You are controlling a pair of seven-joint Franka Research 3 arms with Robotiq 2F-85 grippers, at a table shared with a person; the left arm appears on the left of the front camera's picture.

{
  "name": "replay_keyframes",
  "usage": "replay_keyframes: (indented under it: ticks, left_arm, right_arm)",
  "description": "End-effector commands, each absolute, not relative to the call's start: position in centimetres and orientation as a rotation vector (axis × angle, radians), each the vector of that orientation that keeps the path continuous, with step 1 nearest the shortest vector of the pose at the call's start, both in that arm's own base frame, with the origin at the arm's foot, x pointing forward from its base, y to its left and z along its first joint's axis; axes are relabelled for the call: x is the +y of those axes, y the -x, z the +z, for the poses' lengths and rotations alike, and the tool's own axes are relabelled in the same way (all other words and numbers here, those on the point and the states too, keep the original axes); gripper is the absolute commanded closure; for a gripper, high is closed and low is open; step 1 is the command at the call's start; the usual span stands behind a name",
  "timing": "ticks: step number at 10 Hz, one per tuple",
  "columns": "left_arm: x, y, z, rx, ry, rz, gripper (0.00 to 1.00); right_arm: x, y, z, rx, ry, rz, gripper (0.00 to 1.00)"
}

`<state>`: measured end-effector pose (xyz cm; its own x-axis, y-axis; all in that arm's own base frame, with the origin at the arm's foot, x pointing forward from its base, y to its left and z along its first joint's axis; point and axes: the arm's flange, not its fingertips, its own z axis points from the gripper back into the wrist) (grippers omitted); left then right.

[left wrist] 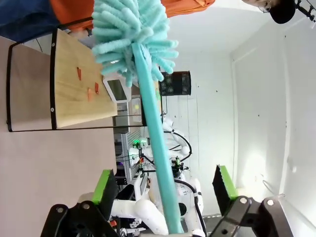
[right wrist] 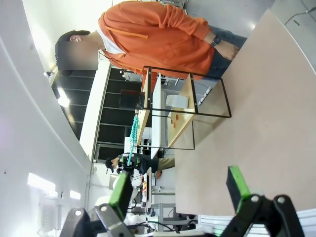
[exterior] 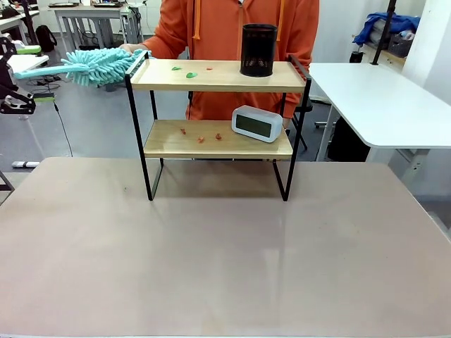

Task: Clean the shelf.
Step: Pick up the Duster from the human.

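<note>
The shelf [exterior: 211, 76] stands at the table's far middle. Its top board carries a black mesh cup [exterior: 258, 49] and green scraps [exterior: 191, 74]. On the lower board lie a white clock [exterior: 257, 123] and red scraps [exterior: 201, 139]. A teal duster [exterior: 99, 67] hangs in the air just left of the top board. In the left wrist view the duster's handle [left wrist: 158, 148] runs up between the fingers of my left gripper [left wrist: 165, 185], whose green pads stand wide apart and clear of it. My right gripper [right wrist: 180, 192] is open and empty, looking at the shelf [right wrist: 185, 123] from a distance.
A person in an orange hoodie [exterior: 232, 28] stands behind the shelf, one hand [exterior: 134, 48] at its top left corner beside the duster head. A white table [exterior: 380, 98] stands at the right. Bare tabletop [exterior: 211, 246] stretches in front of the shelf.
</note>
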<state>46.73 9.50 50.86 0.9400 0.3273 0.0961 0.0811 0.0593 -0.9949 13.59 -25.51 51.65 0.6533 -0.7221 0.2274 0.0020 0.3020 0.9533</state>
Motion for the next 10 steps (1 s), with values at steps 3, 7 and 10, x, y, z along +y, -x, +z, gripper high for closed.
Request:
replay_keyframes:
  ticks: [3,7,10]
  left_arm:
    - [9.19,-47.85,50.74,-0.397,1.477,0.228,0.00]
    - [9.36,-47.94,50.82,-0.441,1.486,0.241,0.00]
    - [9.20,-47.79,51.13,-0.415,1.499,0.213,0.55]
  right_arm:
    - [-25.64,-13.56,51.85,-0.766,-1.182,-0.524,0.00]
    - [-25.64,-13.56,51.85,-0.766,-1.182,-0.524,0.00]
    - [-25.64,-13.56,51.85,-0.766,-1.182,-0.524,0.00]
